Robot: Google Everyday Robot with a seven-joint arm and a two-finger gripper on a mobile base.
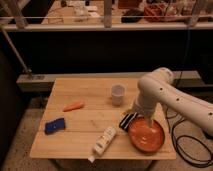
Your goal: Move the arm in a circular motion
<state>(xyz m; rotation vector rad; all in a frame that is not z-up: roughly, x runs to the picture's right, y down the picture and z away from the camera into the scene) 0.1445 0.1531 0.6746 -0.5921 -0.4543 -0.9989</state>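
Note:
The cream-white jointed arm (165, 92) reaches in from the right edge, bends above the table's right side and points down. Small dark dots show along its rounded segments. Its gripper (145, 120) hangs above the orange bowl (146, 136), just right of the black striped packet (128, 120). It holds nothing that I can see.
On the wooden table (85, 90) stand a white cup (118, 93), a carrot (73, 106), a blue sponge-like block (54, 125) and a lying white bottle (102, 142). Black cables (185, 142) lie on the floor at right. A railing (105, 25) runs behind.

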